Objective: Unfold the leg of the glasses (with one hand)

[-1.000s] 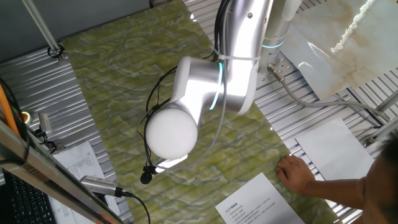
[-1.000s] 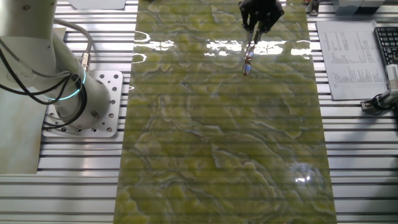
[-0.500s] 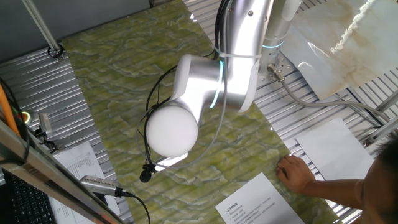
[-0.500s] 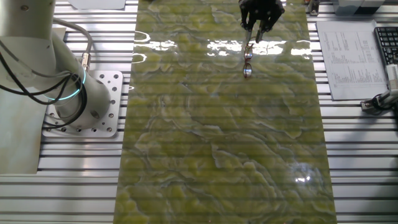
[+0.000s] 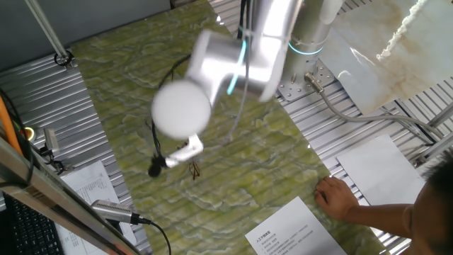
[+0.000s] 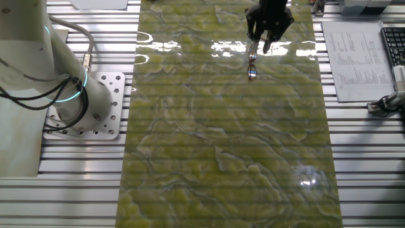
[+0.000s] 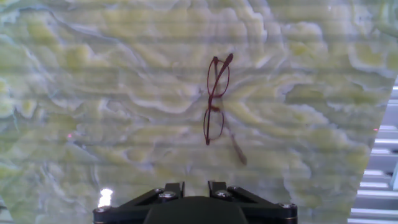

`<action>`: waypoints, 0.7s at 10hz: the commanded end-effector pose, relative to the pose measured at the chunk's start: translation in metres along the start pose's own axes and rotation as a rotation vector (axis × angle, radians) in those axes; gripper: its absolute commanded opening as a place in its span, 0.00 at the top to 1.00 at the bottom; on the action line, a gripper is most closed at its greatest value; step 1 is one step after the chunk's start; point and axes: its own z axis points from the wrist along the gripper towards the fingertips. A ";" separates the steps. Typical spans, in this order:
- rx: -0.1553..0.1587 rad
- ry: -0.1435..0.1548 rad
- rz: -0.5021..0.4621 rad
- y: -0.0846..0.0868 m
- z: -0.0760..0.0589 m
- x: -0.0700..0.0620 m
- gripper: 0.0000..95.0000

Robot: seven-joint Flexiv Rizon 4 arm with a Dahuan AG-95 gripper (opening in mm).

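Note:
The glasses [image 7: 214,99] are thin, dark red-brown and wire-rimmed. They lie on the green marbled table top [image 7: 93,93], seen lengthwise in the hand view, with one thin leg [image 7: 236,149] angling out to the lower right. My gripper [image 7: 194,185] is above and behind them, not touching, with its two black fingers apart and nothing between them. In the other fixed view the gripper [image 6: 259,43] hangs at the far end of the table just beyond the glasses [image 6: 252,66]. In one fixed view the glasses [image 5: 194,168] lie beside the arm's wrist [image 5: 180,152].
A person's hand [image 5: 336,198] rests on the table's near right edge beside a printed sheet [image 5: 290,230]. More papers [image 6: 354,57] and a keyboard [image 6: 393,38] lie on the slatted metal frame. The arm's base [image 6: 76,95] stands to the left.
The arm has swung up and to the left in one fixed view, uncovering the glasses. In the other fixed view the gripper has drawn slightly away; the glasses stay on the table.

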 end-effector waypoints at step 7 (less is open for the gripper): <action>-0.040 -0.442 0.339 -0.012 0.051 0.008 0.80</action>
